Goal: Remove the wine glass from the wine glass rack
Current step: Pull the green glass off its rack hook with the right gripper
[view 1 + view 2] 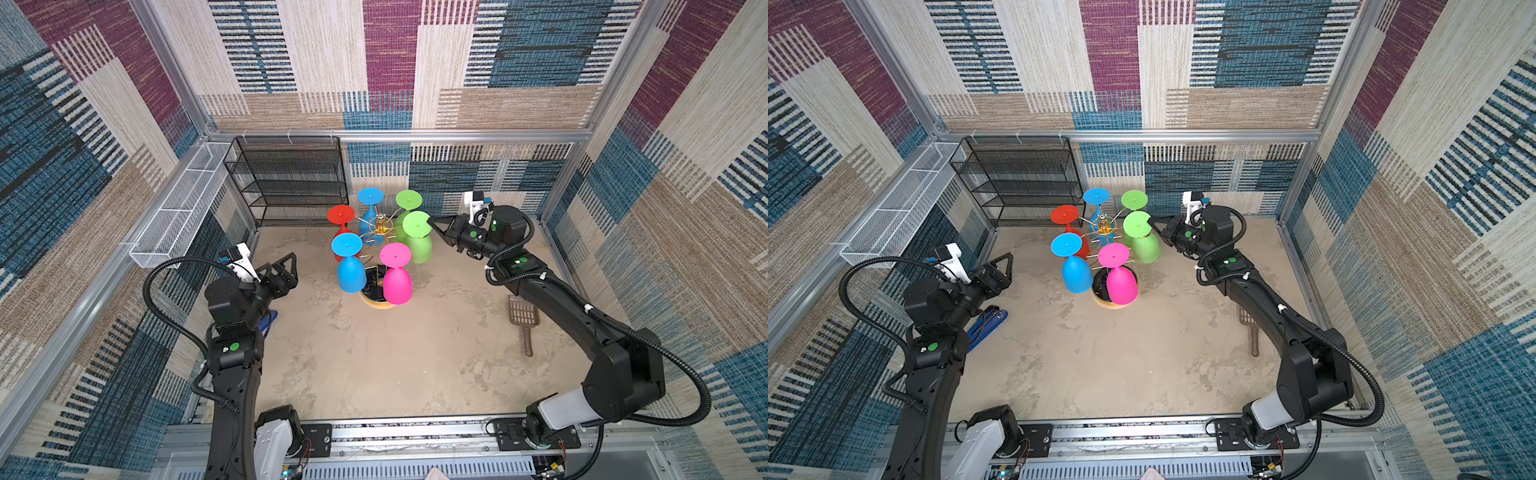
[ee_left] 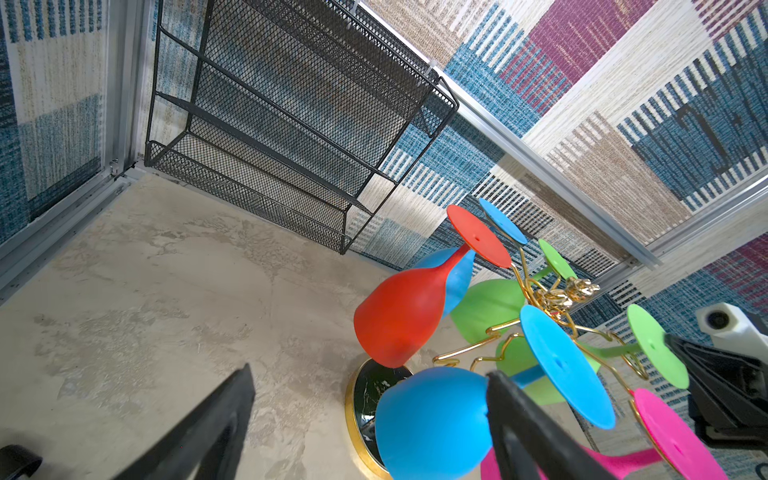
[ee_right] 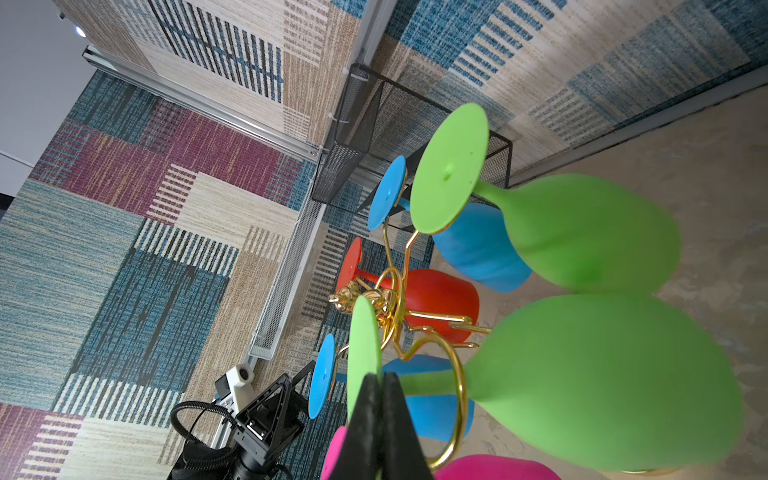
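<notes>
Currently I see the green wine glass [image 1: 419,248] hanging upside down on the right side of the wine glass rack [image 1: 381,227], toward the far end of the surface [image 1: 415,353]. My right tool [image 1: 433,222] pinches its foot rim. My left tool [image 1: 283,269] stands spread, left of the rack.

Rack: slim gold wire wine glass rack [image 1: 381,226] with looped arms around a central post, on a round black gold-rimmed base. It stands upright, mid-table toward the back.
Glass: matte lime-green wine glass [image 1: 419,247] on the rack's right-hand arm. Its foot disc is up, its stem sits in the loop, and its bowl hangs mouth-down.
Other glasses: red glass [image 1: 340,215], far blue glass [image 1: 370,196], near blue glass [image 1: 351,274], far green glass [image 1: 409,200] and pink glass [image 1: 397,284] all hang the same way.
</notes>
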Robot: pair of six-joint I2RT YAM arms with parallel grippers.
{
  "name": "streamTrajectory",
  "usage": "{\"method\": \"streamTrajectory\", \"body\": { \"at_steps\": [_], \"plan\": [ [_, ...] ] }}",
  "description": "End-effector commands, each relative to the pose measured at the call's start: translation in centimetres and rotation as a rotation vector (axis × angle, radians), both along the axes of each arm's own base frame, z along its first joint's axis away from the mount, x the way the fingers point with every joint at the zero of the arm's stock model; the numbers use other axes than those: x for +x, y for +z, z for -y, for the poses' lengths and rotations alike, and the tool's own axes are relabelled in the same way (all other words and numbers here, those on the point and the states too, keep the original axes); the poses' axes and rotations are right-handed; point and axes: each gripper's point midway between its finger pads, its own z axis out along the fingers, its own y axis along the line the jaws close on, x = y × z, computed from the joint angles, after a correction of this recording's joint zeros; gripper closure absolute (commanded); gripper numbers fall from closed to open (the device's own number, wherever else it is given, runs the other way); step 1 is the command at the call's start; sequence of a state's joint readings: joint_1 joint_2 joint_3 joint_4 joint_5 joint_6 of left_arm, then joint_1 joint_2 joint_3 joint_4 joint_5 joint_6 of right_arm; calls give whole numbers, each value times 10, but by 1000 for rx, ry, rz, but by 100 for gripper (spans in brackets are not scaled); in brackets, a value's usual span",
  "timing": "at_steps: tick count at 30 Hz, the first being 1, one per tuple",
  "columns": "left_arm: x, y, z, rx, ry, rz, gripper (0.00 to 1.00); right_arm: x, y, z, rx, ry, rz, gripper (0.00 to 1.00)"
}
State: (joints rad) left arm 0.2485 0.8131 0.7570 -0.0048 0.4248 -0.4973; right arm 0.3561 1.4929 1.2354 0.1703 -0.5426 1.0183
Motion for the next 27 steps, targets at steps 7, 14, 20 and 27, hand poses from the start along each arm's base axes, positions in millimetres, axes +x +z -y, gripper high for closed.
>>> {"method": "streamTrajectory", "body": {
  "at_steps": [7,14,20,27],
  "plan": [
    [-1,7,1,2,-7,27,11,6,9,-9,-4,-2,49,100],
    [-1,8,1,4,-7,33,11,8,9,-14,-21,-6,55,100],
    [-1,8,1,3,-7,32,11,10,5,-18,-23,-5,49,100],
    [-1,7,1,3,-7,33,11,12,2,-20,-26,-8,44,100]
  ]
}}
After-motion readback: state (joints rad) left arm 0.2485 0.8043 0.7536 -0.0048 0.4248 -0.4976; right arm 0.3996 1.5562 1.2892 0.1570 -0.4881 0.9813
